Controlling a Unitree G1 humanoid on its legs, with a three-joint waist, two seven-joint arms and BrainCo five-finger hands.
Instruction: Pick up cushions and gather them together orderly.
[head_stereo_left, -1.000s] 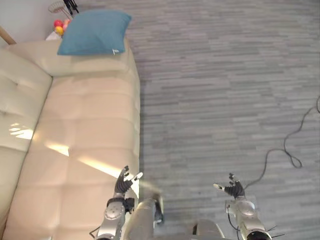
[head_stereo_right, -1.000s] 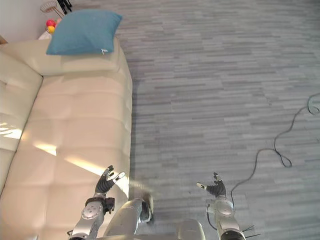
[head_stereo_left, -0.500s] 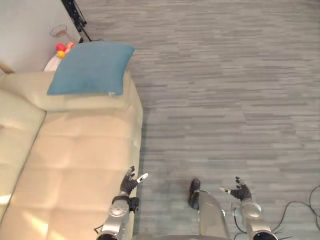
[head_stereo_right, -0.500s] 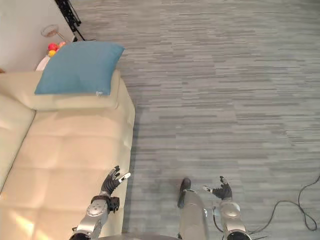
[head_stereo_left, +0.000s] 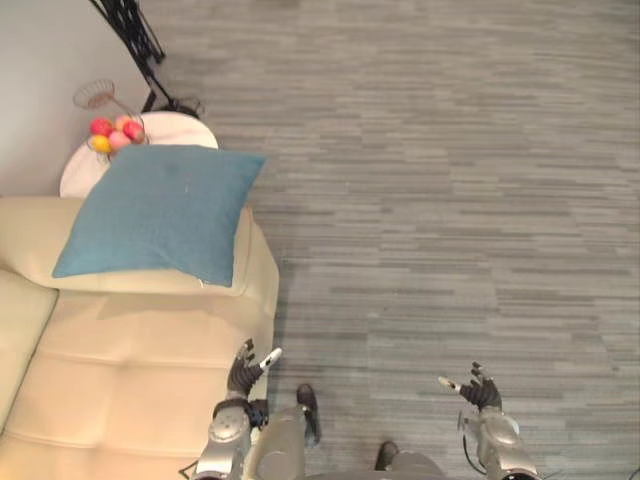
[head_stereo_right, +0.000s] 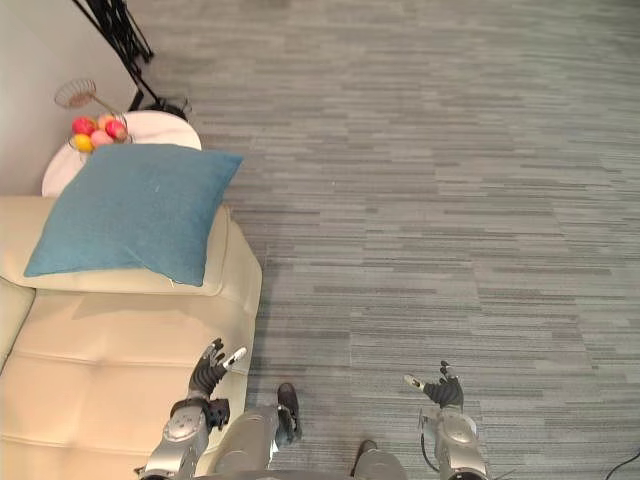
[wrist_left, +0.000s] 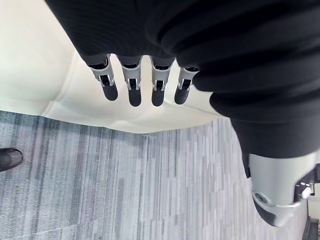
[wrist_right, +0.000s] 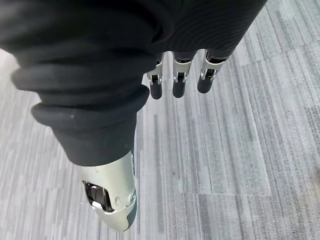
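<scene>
A teal square cushion (head_stereo_left: 158, 213) lies on the arm end of the cream leather sofa (head_stereo_left: 130, 390), one corner hanging over its edge. My left hand (head_stereo_left: 243, 372) hovers over the sofa's front corner, well short of the cushion, fingers (wrist_left: 131, 90) straight and holding nothing. Over the grey floor my right hand (head_stereo_left: 474, 387) is held out, fingers (wrist_right: 178, 84) relaxed and empty.
A small round white table (head_stereo_left: 172, 128) stands just past the sofa arm, bearing a wire bowl of coloured fruit (head_stereo_left: 115, 133). A black tripod stand (head_stereo_left: 130, 35) rises behind it by the wall. Grey plank floor (head_stereo_left: 450, 200) stretches to the right.
The camera has moved forward along the sofa, so the cushion and side table now sit lower and closer in the picture. Both hands stay open and empty.
</scene>
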